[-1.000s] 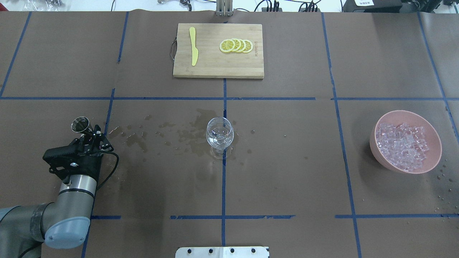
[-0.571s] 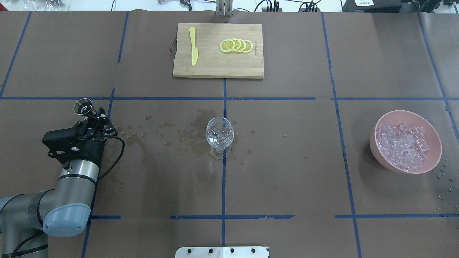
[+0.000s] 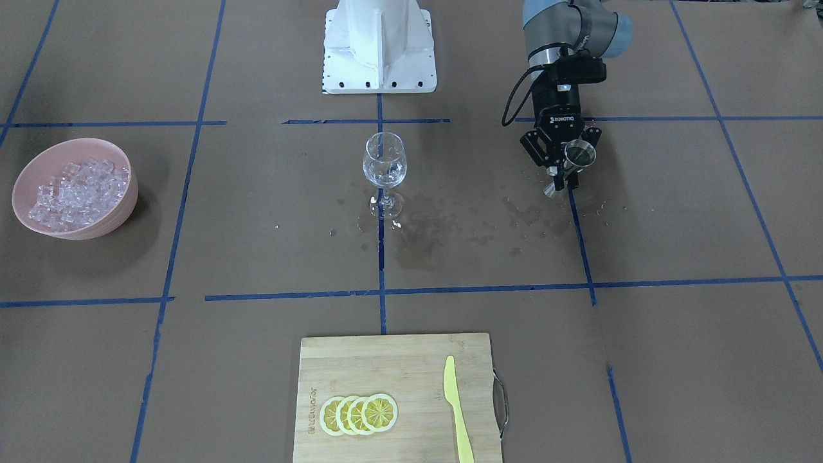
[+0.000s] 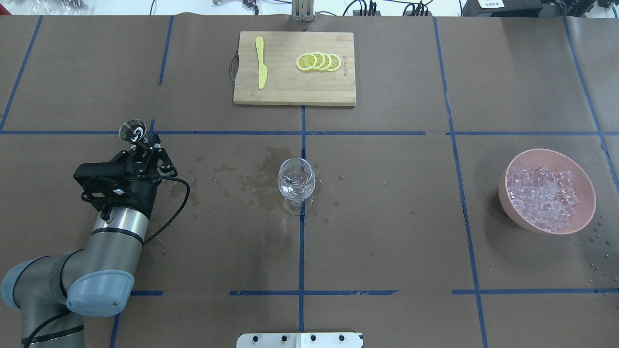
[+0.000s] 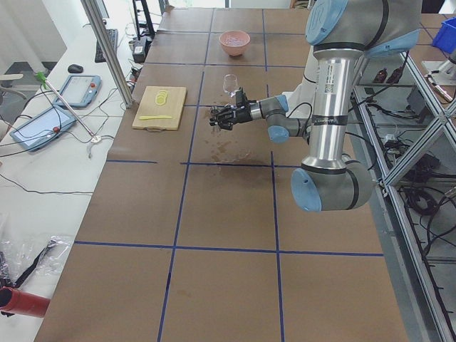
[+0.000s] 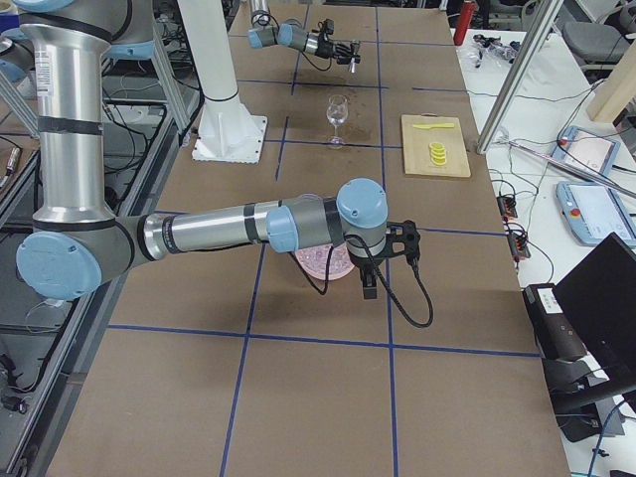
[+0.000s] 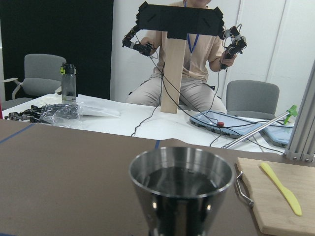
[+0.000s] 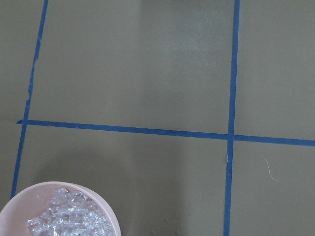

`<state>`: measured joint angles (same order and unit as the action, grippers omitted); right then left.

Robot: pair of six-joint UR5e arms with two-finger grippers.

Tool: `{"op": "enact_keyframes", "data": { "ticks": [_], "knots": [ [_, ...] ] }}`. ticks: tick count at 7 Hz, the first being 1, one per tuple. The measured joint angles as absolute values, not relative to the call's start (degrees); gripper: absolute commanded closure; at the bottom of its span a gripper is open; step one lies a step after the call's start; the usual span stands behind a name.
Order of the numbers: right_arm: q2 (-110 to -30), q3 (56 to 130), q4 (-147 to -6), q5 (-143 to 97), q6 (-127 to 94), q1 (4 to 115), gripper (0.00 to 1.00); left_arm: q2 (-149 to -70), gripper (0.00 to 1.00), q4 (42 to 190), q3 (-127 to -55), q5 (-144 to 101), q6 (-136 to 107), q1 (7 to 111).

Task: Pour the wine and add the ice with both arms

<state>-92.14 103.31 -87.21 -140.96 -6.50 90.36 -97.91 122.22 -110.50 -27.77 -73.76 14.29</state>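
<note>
My left gripper (image 4: 141, 146) is shut on the waist of a small metal jigger (image 4: 132, 131) and holds it above the table, left of the wine glass (image 4: 296, 180). The left wrist view shows the jigger's cup (image 7: 181, 189) close up and upright. The gripper (image 3: 565, 175) and jigger (image 3: 580, 155) also show in the front view. The glass (image 3: 384, 163) stands at the table's centre with some clear ice cubes in it. A pink bowl (image 4: 512, 164) heaped with ice cubes (image 4: 544, 195) sits far right. My right gripper (image 6: 370, 288) hangs beside that bowl (image 8: 106, 204); I cannot tell whether it is open.
A wooden cutting board (image 4: 294, 89) at the far edge holds lemon slices (image 4: 318, 62) and a yellow knife (image 4: 261, 62). Wet spill patches (image 4: 251, 181) lie between the left gripper and the glass. The white pedestal (image 3: 379, 45) stands at the robot's side.
My left arm has carried the jigger away from the robot and a little to the right. The glass and the bowl have not moved.
</note>
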Motion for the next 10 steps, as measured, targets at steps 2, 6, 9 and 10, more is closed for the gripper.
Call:
{"op": "enact_keyframes", "data": {
  "ticks": [2,6,9,10],
  "knots": [
    [-91.9,103.4,-87.2,-141.0,-6.9,90.4,0.0,-104.1,1.0,122.3,-110.5,-27.9,-69.1,14.4],
    [-90.9,103.7,-87.2,-140.7,-9.5,89.1,0.0,-111.7,1.0,122.3,-111.7,-28.6,-54.2,14.0],
    [-90.7,105.1,-87.2,-140.2,-12.5,87.2,0.0,-115.0,1.0,121.8,-110.8,-31.7,-46.7,13.4],
    [-90.7,107.0,-87.2,-139.1,-16.8,85.3,0.0,-115.7,1.0,121.7,-109.8,-32.1,-44.0,13.1]
  ]
}}
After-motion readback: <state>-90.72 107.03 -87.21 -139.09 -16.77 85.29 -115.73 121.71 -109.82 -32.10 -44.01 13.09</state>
